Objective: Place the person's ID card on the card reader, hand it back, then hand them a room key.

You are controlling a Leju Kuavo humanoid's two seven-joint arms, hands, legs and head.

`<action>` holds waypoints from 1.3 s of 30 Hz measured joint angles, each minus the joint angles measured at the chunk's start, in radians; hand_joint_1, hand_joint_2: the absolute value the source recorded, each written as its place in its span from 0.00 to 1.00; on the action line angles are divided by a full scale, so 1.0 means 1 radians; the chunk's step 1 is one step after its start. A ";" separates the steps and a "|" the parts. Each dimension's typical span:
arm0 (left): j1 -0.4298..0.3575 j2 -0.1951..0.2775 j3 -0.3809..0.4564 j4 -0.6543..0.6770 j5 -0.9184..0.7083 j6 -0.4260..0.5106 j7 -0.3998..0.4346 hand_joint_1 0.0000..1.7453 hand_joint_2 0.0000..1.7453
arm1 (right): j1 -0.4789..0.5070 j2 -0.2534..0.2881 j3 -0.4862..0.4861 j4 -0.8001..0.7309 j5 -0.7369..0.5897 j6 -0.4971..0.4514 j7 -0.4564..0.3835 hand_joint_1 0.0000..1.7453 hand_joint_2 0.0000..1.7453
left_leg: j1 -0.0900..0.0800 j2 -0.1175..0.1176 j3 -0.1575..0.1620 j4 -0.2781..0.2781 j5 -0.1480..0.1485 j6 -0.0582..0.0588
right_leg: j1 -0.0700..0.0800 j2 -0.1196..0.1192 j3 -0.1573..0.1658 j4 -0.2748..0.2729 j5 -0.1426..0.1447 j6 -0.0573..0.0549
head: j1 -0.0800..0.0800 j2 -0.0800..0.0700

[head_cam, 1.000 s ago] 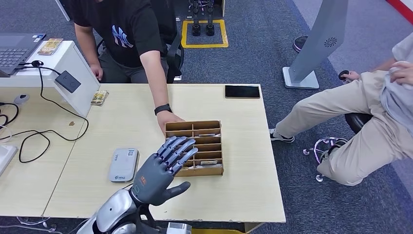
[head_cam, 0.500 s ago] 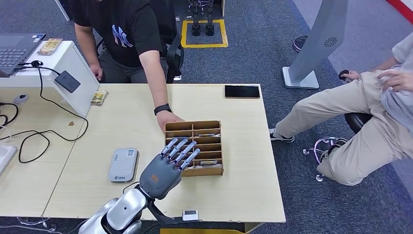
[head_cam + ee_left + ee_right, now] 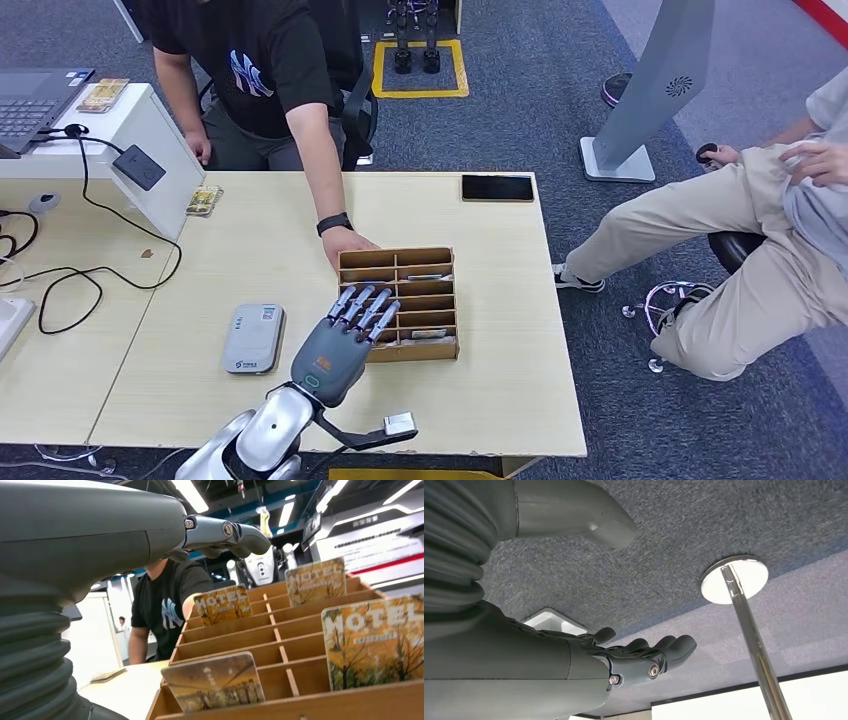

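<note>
Grey carpet surrounded the pale worktop. The left robot hand was held empty, fingers spread, over the wooden card rack, where hotel room keys were slotted upright. Key-fetching was judged underway; one card's edge would need pinching next. The right robot hand hung open, holding nothing.

Card reader lies left of the wooden card rack on the table.

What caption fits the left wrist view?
Left hand open above wooden card rack holding hotel key cards.
</note>
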 joint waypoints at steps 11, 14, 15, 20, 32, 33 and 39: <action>0.000 -0.018 0.000 0.003 0.008 -0.028 -0.002 1.00 1.00 | 0.010 0.000 0.000 -0.006 0.000 0.000 0.002 0.00 1.00 | 0.000 0.000 0.000 0.000 0.000 0.000 | 0.000 0.000 0.000 0.000 0.000 0.000 | 0.000 0.000; 0.000 -0.019 0.000 0.009 0.034 -0.057 -0.027 1.00 1.00 | 0.011 0.000 0.000 -0.007 0.000 0.000 0.003 0.00 1.00 | 0.000 0.000 0.000 0.000 0.000 0.000 | 0.000 0.000 0.000 0.000 0.000 0.000 | 0.000 0.000; -0.001 -0.019 0.000 0.013 0.042 -0.068 -0.036 1.00 1.00 | 0.011 0.000 0.000 -0.007 0.000 0.000 0.003 0.00 1.00 | 0.000 0.000 0.000 0.000 0.000 0.000 | 0.000 0.000 0.000 0.000 0.000 0.000 | 0.000 0.000; -0.004 -0.017 -0.002 0.045 0.062 -0.100 -0.071 1.00 1.00 | 0.011 0.000 0.000 -0.007 0.001 0.000 -0.002 0.00 1.00 | 0.000 0.000 0.000 0.000 0.000 0.000 | 0.000 0.000 0.000 0.000 0.000 0.000 | 0.000 0.000; -0.045 -0.014 -0.016 0.108 0.089 -0.125 -0.092 1.00 1.00 | 0.011 0.000 0.000 -0.007 0.004 0.000 -0.008 0.00 1.00 | 0.000 -0.001 0.002 0.000 0.000 0.000 | 0.000 -0.001 0.003 0.000 0.000 0.000 | 0.000 0.000; -0.047 -0.015 -0.016 0.111 0.092 -0.125 -0.091 1.00 1.00 | 0.011 0.000 0.000 -0.007 0.005 0.000 -0.010 0.00 1.00 | 0.000 -0.001 0.002 0.000 0.000 0.000 | 0.000 -0.001 0.003 0.000 0.000 0.000 | 0.000 0.000; -0.044 -0.020 -0.020 0.126 0.101 -0.106 -0.072 1.00 1.00 | 0.011 0.000 0.000 -0.007 0.006 0.000 -0.018 0.00 1.00 | 0.000 -0.001 0.005 0.000 0.000 0.000 | 0.000 -0.001 0.006 0.000 0.000 0.000 | 0.000 0.000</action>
